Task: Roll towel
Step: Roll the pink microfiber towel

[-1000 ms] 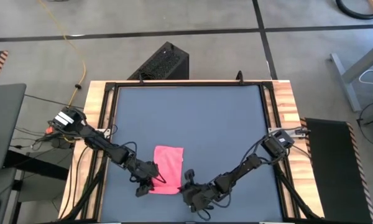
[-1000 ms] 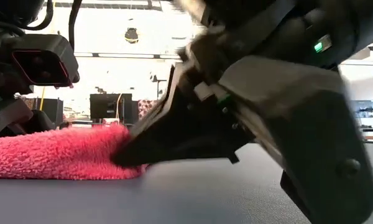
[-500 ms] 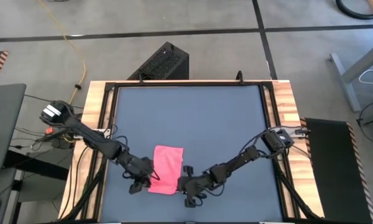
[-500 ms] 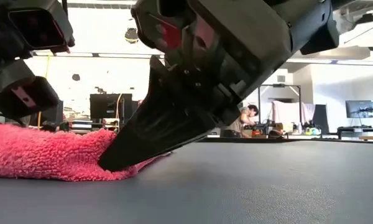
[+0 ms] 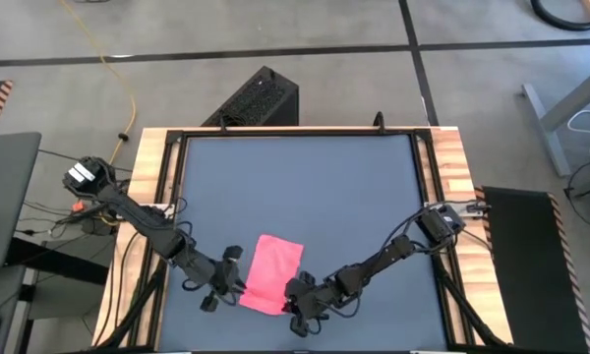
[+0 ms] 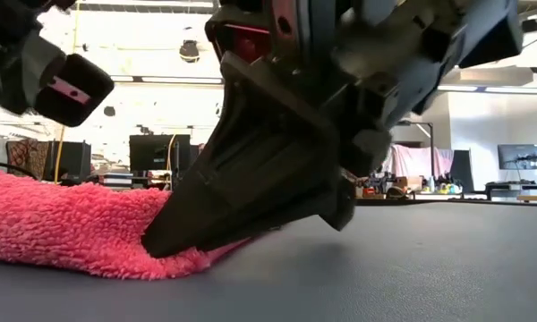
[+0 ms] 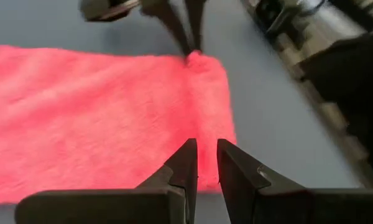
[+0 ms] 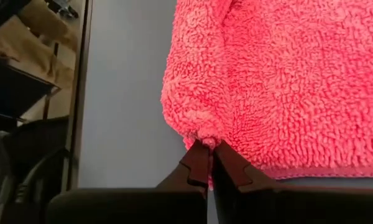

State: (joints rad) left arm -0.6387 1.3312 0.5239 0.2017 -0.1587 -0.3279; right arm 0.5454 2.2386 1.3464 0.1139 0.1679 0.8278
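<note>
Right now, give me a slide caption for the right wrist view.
Right hand shut on the corner of the pink towel lying on the grey table.

In the low view the towel (image 6: 72, 224) runs off the picture's left edge, so its far end goes unseen, and the right gripper (image 6: 161, 243) hides the corner beneath its tips. The arm above it is cut off at the top edge. In the left wrist view the towel is cropped at the left edge and blurred throughout. From the high view, whether the left gripper (image 5: 238, 287) touches the cloth is too small to tell.
</note>
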